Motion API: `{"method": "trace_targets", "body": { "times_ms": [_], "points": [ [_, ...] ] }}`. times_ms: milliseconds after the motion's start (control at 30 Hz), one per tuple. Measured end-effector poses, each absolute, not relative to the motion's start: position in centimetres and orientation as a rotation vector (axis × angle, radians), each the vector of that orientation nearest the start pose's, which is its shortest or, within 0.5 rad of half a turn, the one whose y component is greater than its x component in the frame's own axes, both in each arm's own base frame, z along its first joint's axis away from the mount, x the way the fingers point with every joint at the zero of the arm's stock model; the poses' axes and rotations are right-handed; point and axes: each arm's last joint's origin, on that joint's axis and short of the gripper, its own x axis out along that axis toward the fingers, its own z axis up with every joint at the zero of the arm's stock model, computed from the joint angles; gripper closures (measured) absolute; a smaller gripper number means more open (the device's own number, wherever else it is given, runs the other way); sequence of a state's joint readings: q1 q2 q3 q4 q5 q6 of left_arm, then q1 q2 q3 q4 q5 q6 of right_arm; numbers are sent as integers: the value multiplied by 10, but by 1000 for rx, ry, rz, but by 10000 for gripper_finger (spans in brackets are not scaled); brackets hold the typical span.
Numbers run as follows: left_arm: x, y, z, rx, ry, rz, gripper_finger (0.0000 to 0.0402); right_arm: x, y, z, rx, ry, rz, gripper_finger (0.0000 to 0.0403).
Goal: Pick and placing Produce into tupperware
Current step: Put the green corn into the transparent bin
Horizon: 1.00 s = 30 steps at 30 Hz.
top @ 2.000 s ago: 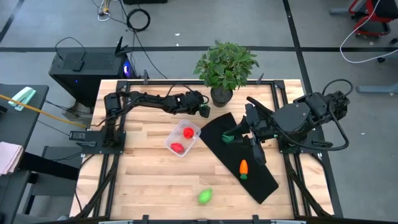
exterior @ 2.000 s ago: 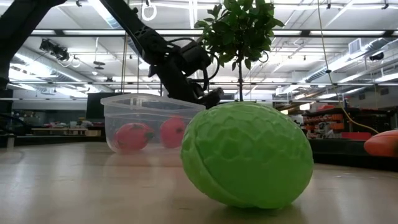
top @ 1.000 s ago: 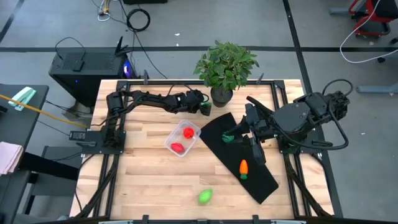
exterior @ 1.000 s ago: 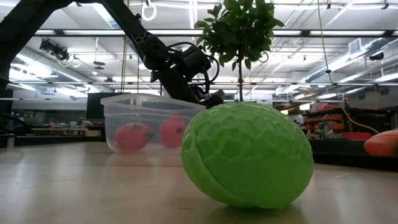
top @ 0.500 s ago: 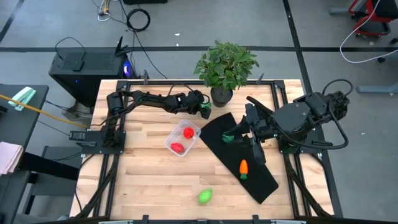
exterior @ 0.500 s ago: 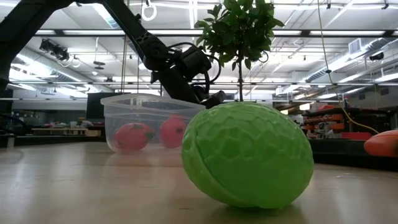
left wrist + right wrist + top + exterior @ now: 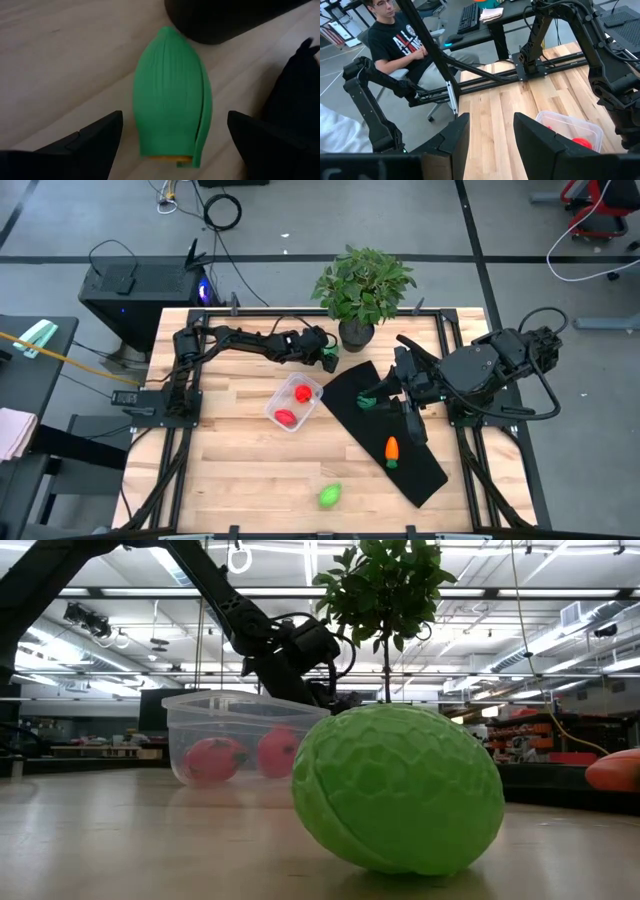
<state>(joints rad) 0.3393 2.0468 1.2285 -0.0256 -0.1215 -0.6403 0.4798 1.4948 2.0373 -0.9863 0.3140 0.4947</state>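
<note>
Green and ribbed, the pod-shaped toy vegetable (image 7: 171, 97) lies on the bare wooden desk (image 7: 230, 470) just beside the plant pot (image 7: 356, 335), and the left gripper (image 7: 328, 357) hangs over it with its fingers (image 7: 75, 147) spread wide, one on each side and neither touching it. It looks like light, hard moulded plastic, smooth enough to squirt out of a pinch, so the best hold is judged to be across its broad middle, not near the pointed tip. In front of that, the clear tupperware (image 7: 294, 403) sits on the desk touching the edge of the black mat (image 7: 385, 430), and it holds two red pieces (image 7: 303, 393) side by side; the low view shows them through its wall (image 7: 215, 755). Nearer the front edge, well apart from the container, a light green bumpy piece (image 7: 329, 496) rests on the wood, round enough to roll if nudged. On the mat lies the orange carrot (image 7: 392, 450) with its green top, slim and best taken across the shaft. Farther right, the right gripper (image 7: 398, 402) waits above the mat with its fingers (image 7: 540, 145) parted and nothing between them; a small dark green piece (image 7: 367, 402) lies just beside it. With two of the pieces boxed, the task appears to be in its early part.
</note>
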Motion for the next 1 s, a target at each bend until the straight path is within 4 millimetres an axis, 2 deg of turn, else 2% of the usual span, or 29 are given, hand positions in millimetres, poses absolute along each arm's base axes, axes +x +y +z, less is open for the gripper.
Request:
{"method": "trace_targets", "body": {
  "times_ms": [200, 1000],
  "points": [
    [393, 142, 123, -689, 692, 678, 61, 239, 114, 504, 315, 438, 58, 243],
    [393, 142, 122, -695, 688, 676, 139, 239, 114, 504, 312, 438, 59, 243]
  ]
}}
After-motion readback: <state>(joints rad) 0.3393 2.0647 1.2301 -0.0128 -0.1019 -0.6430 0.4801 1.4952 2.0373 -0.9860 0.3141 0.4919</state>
